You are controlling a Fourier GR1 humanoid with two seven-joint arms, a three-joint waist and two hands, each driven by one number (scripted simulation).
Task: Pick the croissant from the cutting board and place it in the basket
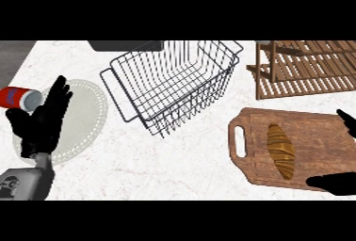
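Observation:
A golden-brown croissant (281, 150) lies lengthwise on the wooden cutting board (323, 141) at the right. The wire basket (173, 80) stands tilted in the upper middle of the counter, with nothing in it. My right hand (334, 182) comes in at the right edge: its thumb shows at the board's lower right and a fingertip (347, 122) at the board's upper right, spread wide, to the right of the croissant and not touching it. My left hand (43, 120) rests open, fingers up, over a pale round mat at the left.
A red and white can (20, 98) lies at the left edge beside my left hand. The pale round mat (87, 115) sits left of the basket. A wooden slatted rack (309, 68) stands at the top right. A dark object (125, 45) is behind the basket.

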